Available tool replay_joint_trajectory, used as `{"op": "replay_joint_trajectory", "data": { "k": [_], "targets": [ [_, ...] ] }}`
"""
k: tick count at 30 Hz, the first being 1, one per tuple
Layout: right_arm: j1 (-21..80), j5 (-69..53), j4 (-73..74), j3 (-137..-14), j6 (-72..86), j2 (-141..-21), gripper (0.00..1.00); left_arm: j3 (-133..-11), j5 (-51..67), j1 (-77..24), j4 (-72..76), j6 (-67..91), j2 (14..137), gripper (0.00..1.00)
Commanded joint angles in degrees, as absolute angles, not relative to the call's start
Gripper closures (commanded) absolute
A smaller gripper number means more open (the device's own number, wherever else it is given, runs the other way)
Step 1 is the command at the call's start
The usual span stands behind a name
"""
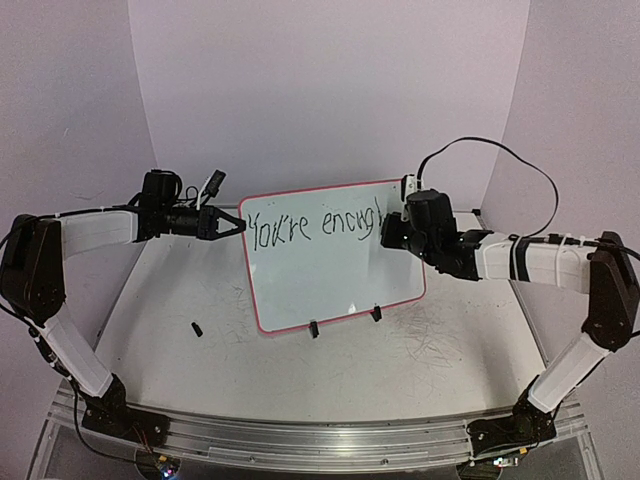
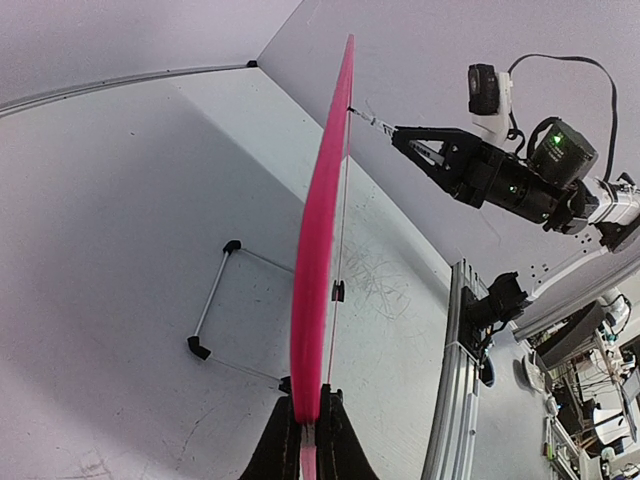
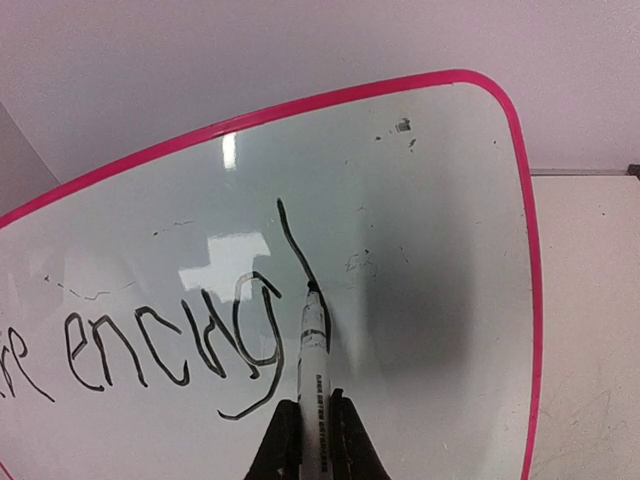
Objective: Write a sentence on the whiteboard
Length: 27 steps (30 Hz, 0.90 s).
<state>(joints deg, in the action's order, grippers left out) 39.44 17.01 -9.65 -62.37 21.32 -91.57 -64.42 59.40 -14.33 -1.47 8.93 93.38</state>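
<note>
**A:** Pink-rimmed whiteboard (image 1: 345,270) at the centre of the overhead view, leaning back on its wire stand (image 2: 212,305) and two black feet (image 1: 314,328).

**B:** And the sentence (image 1: 315,225)?

**A:** It runs along the top of the board: "You're enoug", plus the tall stem of an h. The second line is not begun.

**B:** Who holds what?

**A:** The left gripper (image 2: 308,440) is pinched narrow on the board's edge, at the left of the overhead view, steadying it. The right gripper (image 3: 313,445) is clamped on a marker (image 3: 314,345). Its tip touches the board about midway up that stem.

**B:** So the step is finishing the h.

**A:** I'd judge so. Best to arch up and over to the right from the stem without lifting, with light, even pressure. The board leans on a thin stand, so a hard push could rock it against the left grip. There is bare white between the stem and the right rim. It looks enough for the hump and a full stop if the strokes are small.

**B:** That small black piece (image 1: 197,327) on the table (image 1: 160,300), lower left of the board?

**A:** Possibly the marker's cap, but it is too small to tell.
</note>
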Motion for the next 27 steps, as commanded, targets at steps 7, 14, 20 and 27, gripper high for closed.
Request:
{"op": "replay_joint_trajectory", "data": {
  "k": [7,14,20,27],
  "targets": [
    [38.76,21.87,-10.42,-62.93,22.84,-91.28,1.00,-66.01,59.33,-16.30,-3.08,7.14,92.84,1.00],
    [38.67,18.81,-9.34,-61.33,22.88,-90.53,1.00,-66.01,59.33,-16.26,-3.08,7.16,92.78,1.00],
    [38.74,16.54,-8.48,-58.99,23.04,-89.75,1.00,-65.98,59.33,-16.28,-3.06,7.12,92.81,1.00],
    [38.63,17.97,-7.09,-57.27,23.60,-88.02,1.00,-66.01,59.33,-16.29,-3.08,7.12,92.91,1.00]
  ]
}}
